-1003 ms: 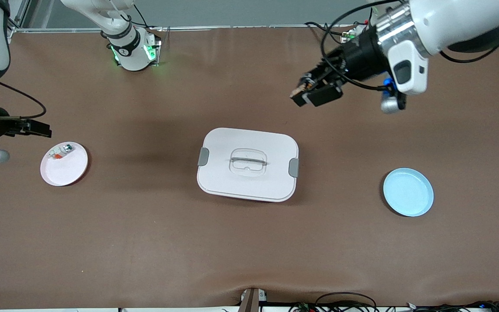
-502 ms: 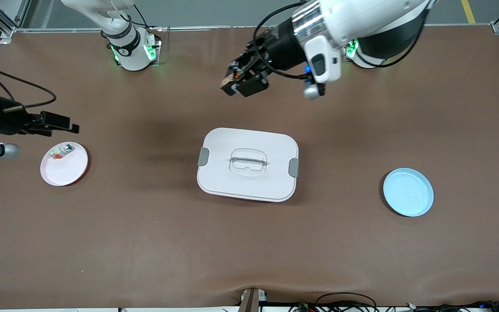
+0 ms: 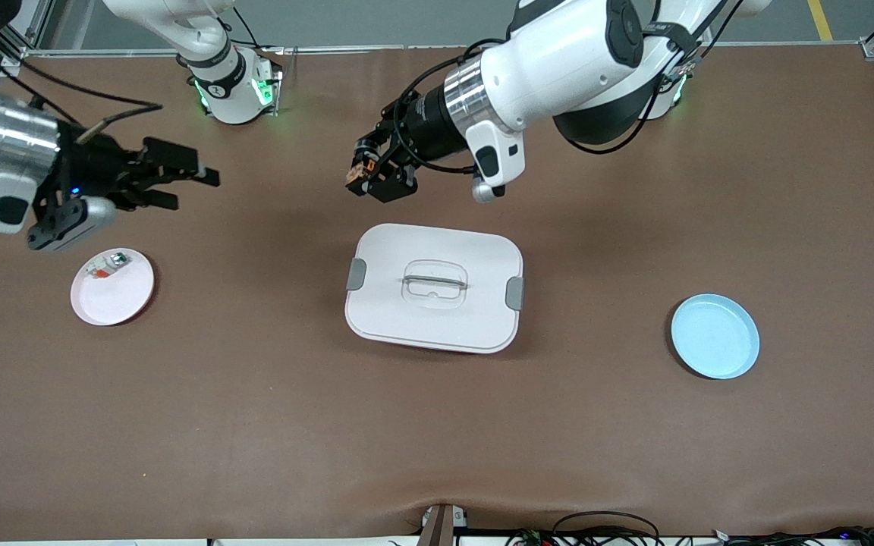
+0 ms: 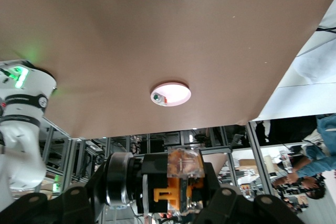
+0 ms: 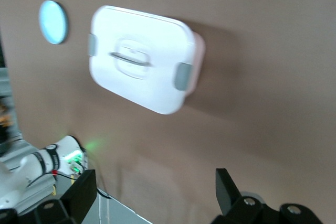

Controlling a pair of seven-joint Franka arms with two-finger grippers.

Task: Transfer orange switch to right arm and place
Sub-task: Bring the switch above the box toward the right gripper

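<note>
I had the left gripper [image 3: 365, 173] clamped on the orange switch [image 3: 354, 171] over bare table and the right gripper [image 3: 193, 173] spread wide, and I judged a misaligned handover could drop it.

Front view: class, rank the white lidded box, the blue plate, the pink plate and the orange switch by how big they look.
1. White lidded box
2. Blue plate and pink plate: look alike
3. Orange switch
</note>
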